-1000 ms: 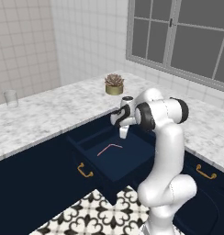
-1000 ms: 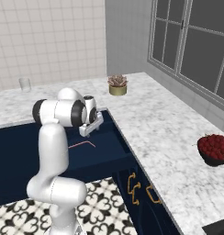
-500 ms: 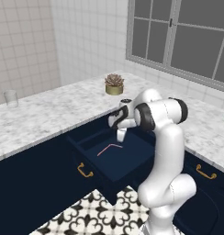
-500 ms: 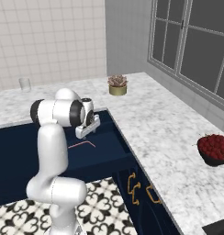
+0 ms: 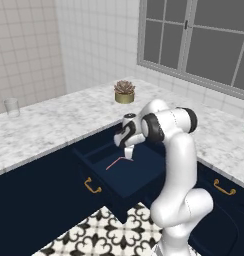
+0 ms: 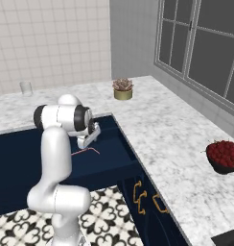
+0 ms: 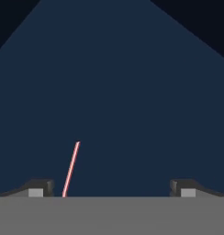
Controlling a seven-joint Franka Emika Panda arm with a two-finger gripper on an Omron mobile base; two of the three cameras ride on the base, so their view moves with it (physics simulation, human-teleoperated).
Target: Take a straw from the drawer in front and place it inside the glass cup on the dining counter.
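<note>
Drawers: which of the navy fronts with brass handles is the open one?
The wide drawer right under the tool, pulled out with the straw lying on its floor. The fronts farther right sit flush under the marble.

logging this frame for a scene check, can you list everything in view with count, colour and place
straw: 1, pale pink-red, lying on the floor of the open drawer, not gripped
drawer: 1, navy blue with brass handle, pulled open below the counter
glass cup: 1, clear, far left end of the dining counter near the tiled wall
dining counter: 1, white-grey marble over navy panels
succulent: 1, pinkish in tan pot, on the counter by the corner
bowl of red fruit: 1, dark bowl, right stretch of counter
window: 1, grey frame, right wall
floor tiles: black and white pattern
gripper: 1, dark tips, open, low over the drawer floor beside the straw
</note>
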